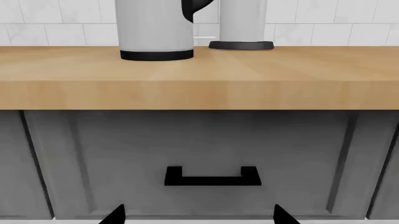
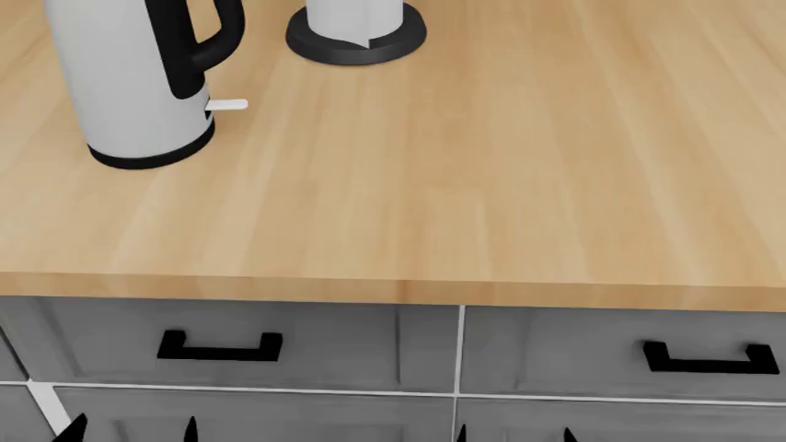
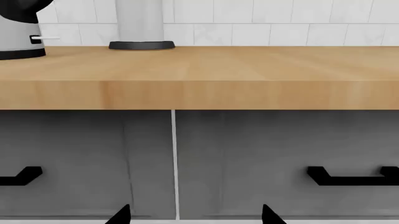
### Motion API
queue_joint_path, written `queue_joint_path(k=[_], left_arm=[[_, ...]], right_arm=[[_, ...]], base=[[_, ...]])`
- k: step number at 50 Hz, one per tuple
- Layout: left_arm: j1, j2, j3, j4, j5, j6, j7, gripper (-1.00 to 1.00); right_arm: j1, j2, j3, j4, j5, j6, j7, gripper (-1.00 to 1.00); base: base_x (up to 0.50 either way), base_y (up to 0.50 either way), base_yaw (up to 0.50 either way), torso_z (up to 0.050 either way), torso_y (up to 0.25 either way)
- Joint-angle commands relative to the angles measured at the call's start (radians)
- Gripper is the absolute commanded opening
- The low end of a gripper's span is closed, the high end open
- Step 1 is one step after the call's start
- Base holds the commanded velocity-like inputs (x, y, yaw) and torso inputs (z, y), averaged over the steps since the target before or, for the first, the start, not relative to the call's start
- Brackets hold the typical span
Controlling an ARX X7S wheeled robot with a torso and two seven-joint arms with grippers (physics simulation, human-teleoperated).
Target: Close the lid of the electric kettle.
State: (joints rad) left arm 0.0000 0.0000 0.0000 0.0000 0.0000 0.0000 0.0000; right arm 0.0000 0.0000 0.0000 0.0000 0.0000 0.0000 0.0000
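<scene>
The electric kettle (image 2: 129, 83) is a tall white cylinder with a black loop handle, black base ring and white lever switch, standing at the far left of the wooden counter; its top and lid are cut off out of view. It also shows in the left wrist view (image 1: 156, 30) and partly in the right wrist view (image 3: 16, 32). My left gripper (image 1: 198, 217) is open and empty, low in front of a grey drawer; in the head view (image 2: 132, 431) only its tips show. My right gripper (image 3: 194, 215) is open and empty, also below the counter; its tips show in the head view (image 2: 514, 433).
A white roll on a wide black round base (image 2: 356, 32) stands behind and right of the kettle. The wooden counter (image 2: 491, 184) has a front edge above grey drawers with black handles (image 2: 219, 347) (image 2: 709, 357). White tiled wall (image 3: 281, 21) behind.
</scene>
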Motion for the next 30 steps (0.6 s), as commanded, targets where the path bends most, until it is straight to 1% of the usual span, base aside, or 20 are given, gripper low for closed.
queue_joint_path(k=[1,2,11,12,13,14,30], left_arm=[[0.001,-0.007,0.000,0.001,-0.007,0.000,-0.008,1.00],[0.003,-0.016,0.019,0.007,-0.009,-0.005,-0.012,1.00],[0.011,-0.045,0.051,0.028,-0.036,-0.005,-0.039,1.00],[0.015,-0.050,0.057,0.032,-0.028,0.020,-0.042,1.00],[0.027,-0.058,0.073,0.046,0.012,0.059,-0.058,1.00],[0.038,-0.059,0.075,0.059,0.003,0.075,-0.056,1.00],[0.042,-0.089,0.108,0.083,-0.008,0.071,-0.068,1.00]], right_arm=[[0.000,0.013,-0.017,-0.002,0.013,0.002,0.017,1.00],[0.005,0.018,-0.029,0.008,0.003,0.006,0.031,1.00],[0.005,0.045,-0.060,0.007,0.041,0.013,0.050,1.00],[0.004,0.047,-0.062,0.008,0.046,0.013,0.051,1.00],[0.003,0.048,-0.064,0.005,0.049,0.013,0.052,1.00],[0.002,0.051,-0.065,0.002,0.057,0.020,0.049,1.00],[0.000,0.076,-0.102,-0.001,0.071,0.018,0.072,1.00]], base=[[0.00,0.00,0.00,0.000,0.000],[0.00,0.00,0.00,0.000,0.000],[0.00,0.00,0.00,0.000,0.000],[0.00,0.00,0.00,0.000,0.000],[0.00,0.00,0.00,0.000,0.000],[0.00,0.00,0.00,0.000,0.000],[0.00,0.00,0.00,0.047,0.072]])
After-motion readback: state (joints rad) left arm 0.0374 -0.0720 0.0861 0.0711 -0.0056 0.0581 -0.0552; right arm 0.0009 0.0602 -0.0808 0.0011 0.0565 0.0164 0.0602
